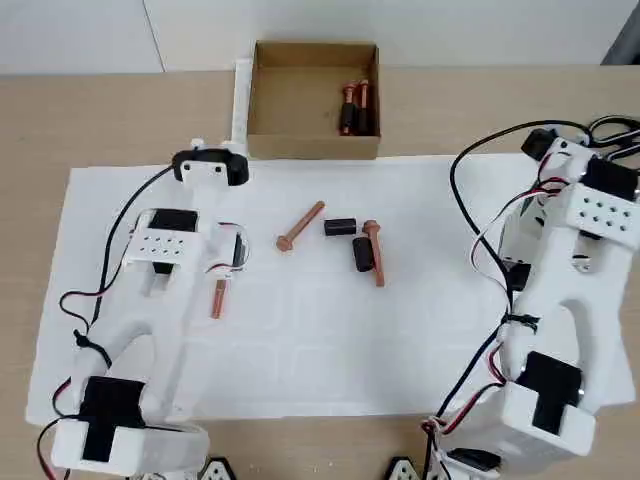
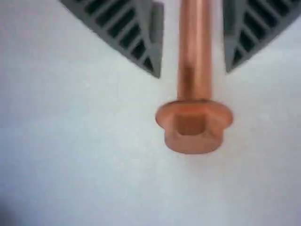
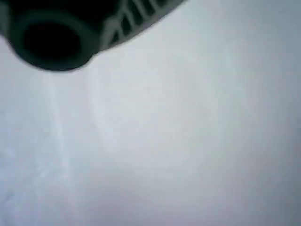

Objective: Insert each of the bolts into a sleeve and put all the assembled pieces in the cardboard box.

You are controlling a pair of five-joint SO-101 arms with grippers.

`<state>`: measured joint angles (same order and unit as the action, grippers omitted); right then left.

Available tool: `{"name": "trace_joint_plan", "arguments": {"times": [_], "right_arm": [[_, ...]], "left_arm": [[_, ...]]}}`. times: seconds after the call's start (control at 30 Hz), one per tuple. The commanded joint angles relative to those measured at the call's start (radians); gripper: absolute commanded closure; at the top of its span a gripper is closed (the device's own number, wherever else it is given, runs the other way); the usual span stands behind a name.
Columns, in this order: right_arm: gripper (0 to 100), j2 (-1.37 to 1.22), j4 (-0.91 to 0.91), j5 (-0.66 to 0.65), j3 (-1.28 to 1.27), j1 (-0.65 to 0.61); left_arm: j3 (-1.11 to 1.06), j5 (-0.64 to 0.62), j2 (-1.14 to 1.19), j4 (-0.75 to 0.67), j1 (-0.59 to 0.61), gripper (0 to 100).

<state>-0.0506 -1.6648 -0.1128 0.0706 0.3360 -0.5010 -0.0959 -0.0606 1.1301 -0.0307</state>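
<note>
Left gripper [image 2: 193, 73] released, its fingers [image 2: 127, 33] flanking the bolt [image 2: 194, 127] with gaps either side; in the high view, bare mat [image 1: 330, 340] from 3 to 5 o'clock, sleeves [image 1: 340, 226] at 2.

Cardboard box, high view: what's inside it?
Two copper bolts, each in a black sleeve, lie side by side near one wall of the cardboard box. The shank parts inside the sleeves are covered.

Light wood table [image 1: 120, 120] w/ white sheet [image 1: 330, 340] on top, pale surface [image 1: 200, 30] beyond far edge.
</note>
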Motion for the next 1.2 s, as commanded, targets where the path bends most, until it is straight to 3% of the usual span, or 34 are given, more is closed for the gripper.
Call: {"name": "trace_joint_plan", "arguments": {"times": [0.0, 0.73, 1.0, 1.17], "right_arm": [[99.5, 0.059, 0.013, 0.0, 0.005, -0.008], [99.5, 0.058, 0.013, 0.002, 0.002, -0.008], [99.5, 0.054, 0.013, 0.002, 0.002, -0.008], [99.5, 0.054, 0.013, 0.002, 0.002, -0.008]], "left_arm": [[0.045, 0.009, -0.031, 0.015, 0.002, 92], [0.143, -0.014, 0.25, -0.012, 0.002, 92], [0.145, -0.008, 0.256, -0.012, -0.011, 100], [0.165, -0.009, 0.215, 0.025, -0.011, 99]]}}
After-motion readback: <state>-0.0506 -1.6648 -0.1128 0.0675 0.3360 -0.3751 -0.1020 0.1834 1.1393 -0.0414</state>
